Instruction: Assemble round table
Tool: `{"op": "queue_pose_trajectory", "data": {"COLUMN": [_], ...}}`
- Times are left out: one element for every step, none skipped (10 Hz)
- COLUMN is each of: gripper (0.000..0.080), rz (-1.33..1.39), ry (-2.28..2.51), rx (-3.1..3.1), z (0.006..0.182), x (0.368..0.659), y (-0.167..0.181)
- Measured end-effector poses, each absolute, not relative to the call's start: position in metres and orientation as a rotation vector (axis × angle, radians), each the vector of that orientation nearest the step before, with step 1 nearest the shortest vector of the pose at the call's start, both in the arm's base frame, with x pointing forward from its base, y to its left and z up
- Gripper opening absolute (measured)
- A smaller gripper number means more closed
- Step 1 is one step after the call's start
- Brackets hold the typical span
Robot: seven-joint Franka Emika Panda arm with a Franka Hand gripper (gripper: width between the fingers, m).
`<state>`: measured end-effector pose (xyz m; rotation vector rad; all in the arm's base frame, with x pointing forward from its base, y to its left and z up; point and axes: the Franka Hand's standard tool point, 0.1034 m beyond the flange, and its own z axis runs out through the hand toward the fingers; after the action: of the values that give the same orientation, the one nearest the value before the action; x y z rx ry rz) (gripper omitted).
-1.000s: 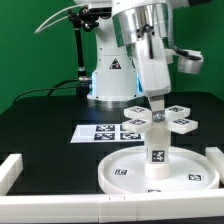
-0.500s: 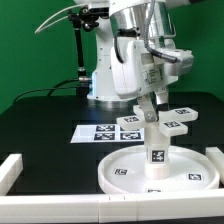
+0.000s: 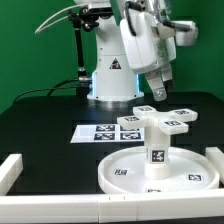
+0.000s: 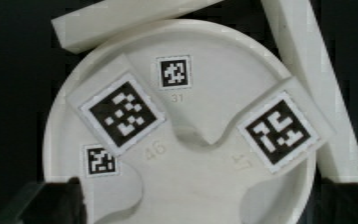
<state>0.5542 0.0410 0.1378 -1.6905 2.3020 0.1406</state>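
The round disc (image 3: pixel 125 172) lies at the front of the black table. The short thick leg (image 3: pixel 155 150) stands upright in its middle. The cross-shaped base (image 3: pixel 160 121) rests level on top of the leg. My gripper (image 3: pixel 158 92) hangs tilted above and behind the base, apart from it, open and empty. In the wrist view I look down on the tagged base (image 4: pixel 265 128) with the disc's rim (image 4: pixel 69 100) around it. My dark fingertips (image 4: pixel 51 203) stand wide apart at the frame's corners, with nothing between them.
The marker board (image 3: pixel 98 132) lies flat behind the disc. White border blocks stand at the exterior view's left (image 3: pixel 9 170), right (image 3: pixel 214 155) and front (image 3: pixel 90 206). The robot's base (image 3: pixel 112 75) rises at the back.
My gripper let go of the cross-shaped base and rose up and toward the exterior view's right. The base stays on the leg.
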Motion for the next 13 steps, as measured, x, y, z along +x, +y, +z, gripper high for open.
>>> {"op": "queue_pose_trajectory", "data": {"gripper": [0.0648, 0.0649, 0.0649, 0.0649, 0.0649, 0.0649, 0.0649, 0.0649, 0.0649, 0.0649, 0.0649, 0.0649, 0.0649], "rz": [0.138, 0.119, 0.109, 0.135, 0.17, 0.175, 0.161, 0.153, 0.136, 0.121, 0.106, 0.115, 0.094], "ry": [2.283, 2.2, 2.088, 1.922, 1.748, 1.63, 1.565, 1.508, 1.403, 1.306, 1.189, 0.996, 0.772], "rx": [-1.719, -1.818, -1.947, -2.124, -2.287, -2.372, -2.414, -2.448, -2.507, -2.559, -2.614, -2.722, -2.832], "z": [0.1365, 0.1365, 0.1356, 0.1346, 0.1354, 0.1359, 0.135, 0.1348, 0.1346, 0.1346, 0.1345, 0.1349, 0.1361], "x": [0.5537, 0.5537, 0.5525, 0.5504, 0.5516, 0.5549, 0.5545, 0.5544, 0.5544, 0.5543, 0.554, 0.5513, 0.5517], "y": [0.0413, 0.0413, 0.0421, 0.0458, 0.0497, 0.0512, 0.0506, 0.0506, 0.0504, 0.0501, 0.0498, 0.0481, 0.0478]}}
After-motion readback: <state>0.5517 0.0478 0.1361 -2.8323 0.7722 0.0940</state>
